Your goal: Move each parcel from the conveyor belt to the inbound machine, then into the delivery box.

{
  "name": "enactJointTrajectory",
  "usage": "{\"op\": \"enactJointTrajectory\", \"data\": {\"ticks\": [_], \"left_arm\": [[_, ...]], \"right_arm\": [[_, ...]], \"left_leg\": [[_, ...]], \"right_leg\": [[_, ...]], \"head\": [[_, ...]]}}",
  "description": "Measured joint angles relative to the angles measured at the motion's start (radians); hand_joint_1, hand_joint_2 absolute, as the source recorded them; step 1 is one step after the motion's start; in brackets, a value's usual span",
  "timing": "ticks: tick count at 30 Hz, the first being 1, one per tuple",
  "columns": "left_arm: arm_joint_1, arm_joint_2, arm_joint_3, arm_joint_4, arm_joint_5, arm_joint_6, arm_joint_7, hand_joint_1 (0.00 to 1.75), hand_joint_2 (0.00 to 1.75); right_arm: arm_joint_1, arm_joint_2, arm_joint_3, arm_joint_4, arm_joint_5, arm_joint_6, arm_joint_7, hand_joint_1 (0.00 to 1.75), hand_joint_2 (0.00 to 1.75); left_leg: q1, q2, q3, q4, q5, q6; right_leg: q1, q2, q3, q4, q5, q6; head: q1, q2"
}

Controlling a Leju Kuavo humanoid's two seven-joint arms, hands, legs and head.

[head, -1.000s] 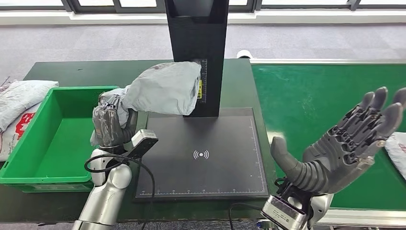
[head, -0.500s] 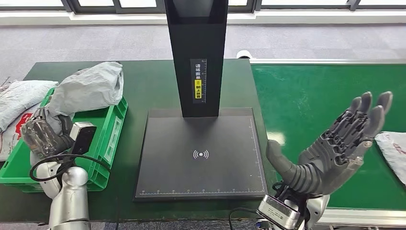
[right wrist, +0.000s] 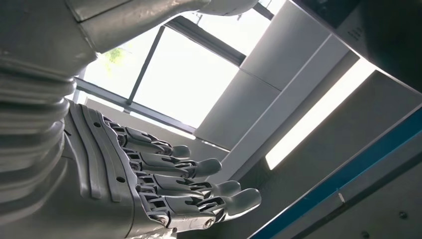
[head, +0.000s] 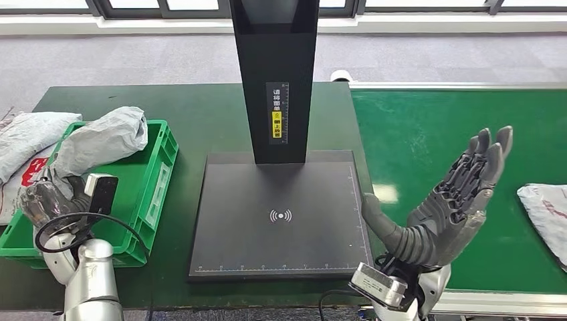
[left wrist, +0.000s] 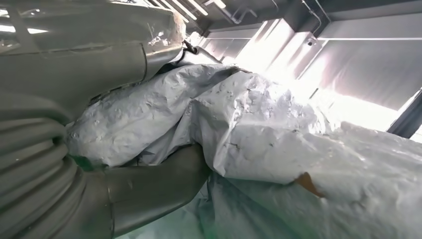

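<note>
At nine o'clock the left hand gripped a grey parcel held above the green box, which sat on the dark green table. At the centre lay the black scanner pad with its upright post. At four o'clock the right hand was raised, fingers spread, holding nothing, over the green belt. Another parcel lay on the belt at three o'clock. Grey floor and window frames ran along twelve o'clock.

belt parcel cut off at right edge; left hand fingers hidden under grey parcel.
</note>
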Motion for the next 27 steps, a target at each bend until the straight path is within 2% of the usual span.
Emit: {"op": "enactJointTrajectory", "data": {"ticks": [2, 3, 8, 13, 20, 27], "left_arm": [[-0.003, 0.000, 0.006, 0.009, 0.000, 0.000, -0.001, 0.10, 1.75], [-0.005, 0.000, 0.009, 0.013, 0.000, 0.000, -0.005, 0.00, 1.75], [-0.020, 0.000, 0.027, 0.032, 0.025, 0.000, -0.061, 0.00, 1.75], [-0.024, 0.000, 0.039, 0.038, 0.128, 0.000, -0.131, 0.00, 1.75], [-0.024, 0.000, 0.039, 0.040, 0.188, 0.000, -0.166, 0.00, 1.75], [-0.008, -0.005, 0.038, 0.013, 0.324, 0.000, -0.247, 0.00, 1.75]], "right_arm": [[0.000, 0.000, -0.001, 0.004, 0.000, 0.000, 0.000, 0.00, 1.75], [0.000, 0.000, -0.001, 0.007, 0.000, 0.000, 0.000, 0.00, 1.75], [-0.001, 0.000, -0.001, 0.024, -0.002, 0.000, 0.000, 0.00, 1.75], [-0.003, 0.000, -0.001, 0.046, -0.006, 0.000, 0.000, 0.00, 1.75], [-0.005, 0.000, -0.001, 0.068, -0.006, 0.000, 0.000, 0.00, 1.75], [-0.005, 0.000, -0.002, 0.077, -0.006, 0.000, 0.000, 0.00, 1.75]], "left_leg": [[0.000, 0.000, 0.000, 0.000, 0.000, 0.000], [0.000, 0.000, 0.000, 0.000, 0.000, 0.000], [0.000, 0.000, 0.000, 0.000, 0.000, 0.000], [0.000, 0.000, 0.000, 0.000, 0.000, 0.000], [0.000, -0.001, 0.000, 0.000, 0.001, 0.000], [0.000, 0.000, 0.001, 0.000, 0.001, 0.000]], "right_leg": [[0.000, 0.000, 0.000, 0.000, 0.000, 0.000], [0.000, 0.000, 0.000, 0.000, 0.000, 0.000], [0.000, 0.000, 0.000, 0.000, 0.000, 0.000], [0.000, -0.001, 0.001, 0.000, 0.000, 0.000], [0.000, -0.001, 0.001, 0.000, 0.000, 0.000], [0.000, -0.001, 0.001, 0.000, 0.000, 0.000]], "head": [[0.000, 0.000], [0.000, 0.000], [0.000, 0.000], [0.000, 0.000], [0.000, 0.000], [0.000, 0.000]]}}
